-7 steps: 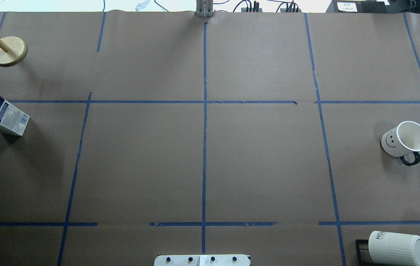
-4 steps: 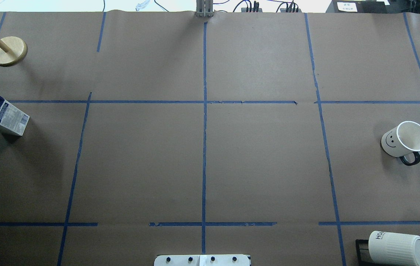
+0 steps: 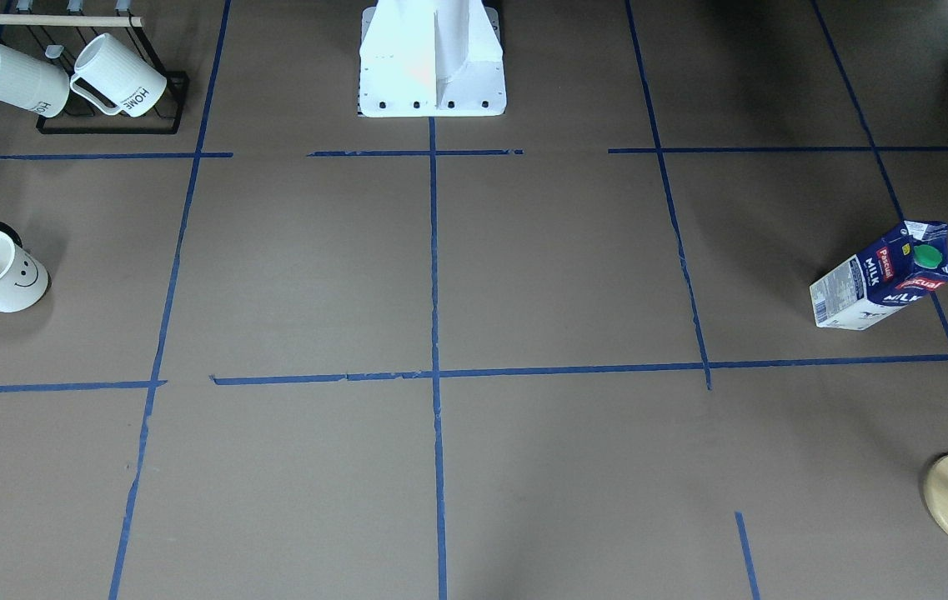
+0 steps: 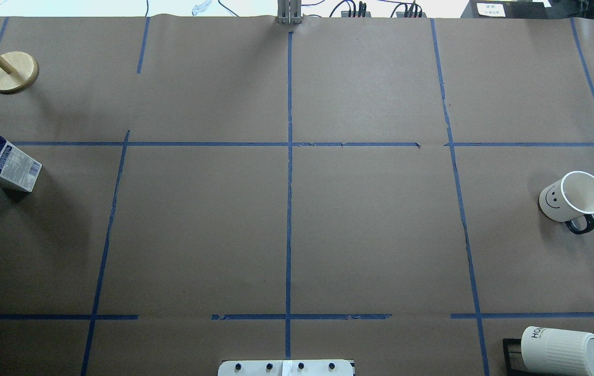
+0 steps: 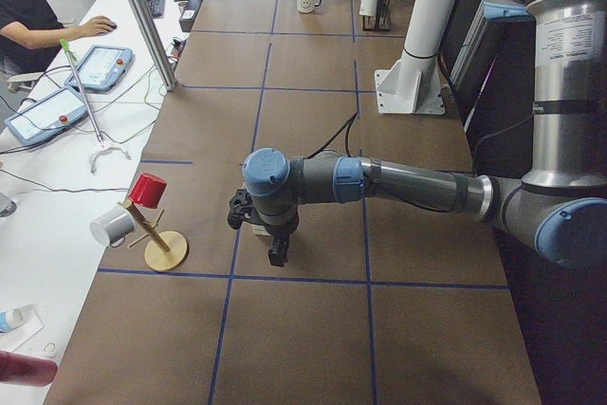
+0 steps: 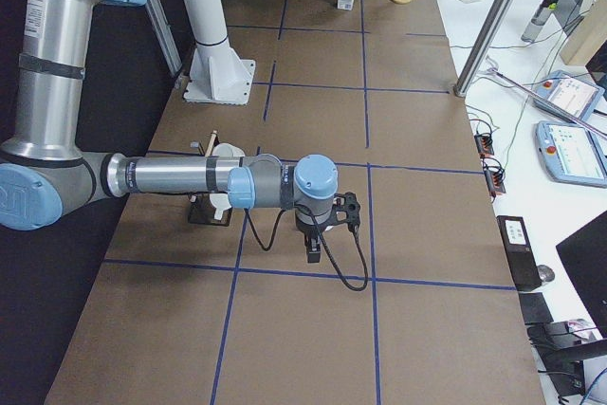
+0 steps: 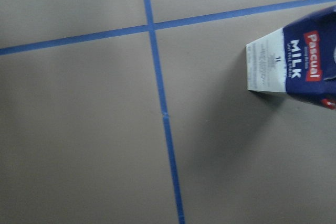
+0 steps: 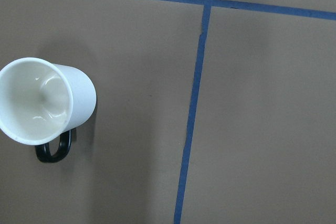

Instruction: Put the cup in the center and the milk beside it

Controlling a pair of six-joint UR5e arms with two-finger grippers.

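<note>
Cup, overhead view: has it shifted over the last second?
No. The cup sits just as far right of the tape line as before, with its handle toward the robot as it was.

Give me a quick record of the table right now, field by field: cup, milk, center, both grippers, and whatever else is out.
cup: upright, far on the robot's right, nothing touching it
milk: upright, far on the robot's left, nothing touching it
center: neither cup nor milk on it
left gripper: above the table, open
right gripper: above the table, open
other: ribbed mugs on a black rack; wooden stand
progress: neither item moved to place yet
</note>
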